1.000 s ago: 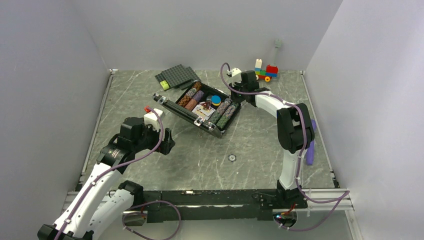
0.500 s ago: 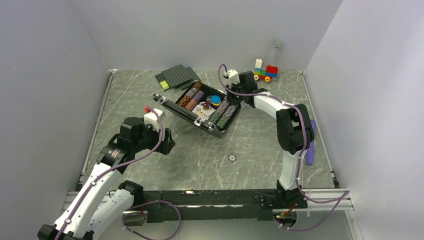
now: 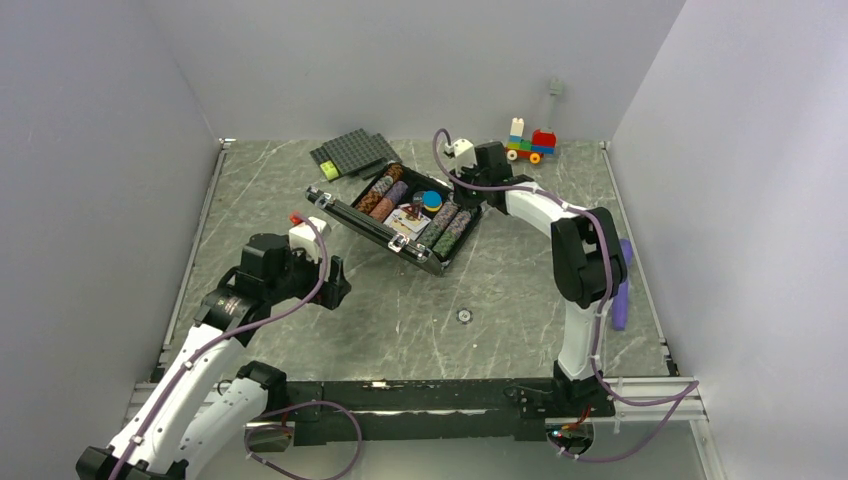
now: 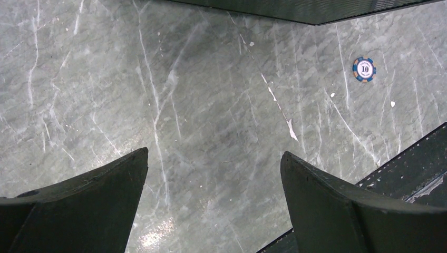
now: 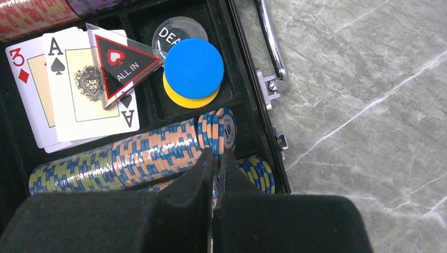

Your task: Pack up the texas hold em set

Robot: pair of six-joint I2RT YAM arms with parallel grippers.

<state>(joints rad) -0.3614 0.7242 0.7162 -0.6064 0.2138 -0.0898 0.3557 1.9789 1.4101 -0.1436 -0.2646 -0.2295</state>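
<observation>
Chip (image 4: 364,69) is lying loose and flat on the counter (image 4: 184,105), outside the open case (image 3: 375,228) and off to the right of the left gripper (image 4: 213,153), which is hovering released, jaws wide, while the right gripper (image 5: 215,155) is hanging clenched over the chip rows (image 5: 132,158) inside.

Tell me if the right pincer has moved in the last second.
Yes: the right pincer edged slightly left, away from the toy car, further over the case.
</observation>
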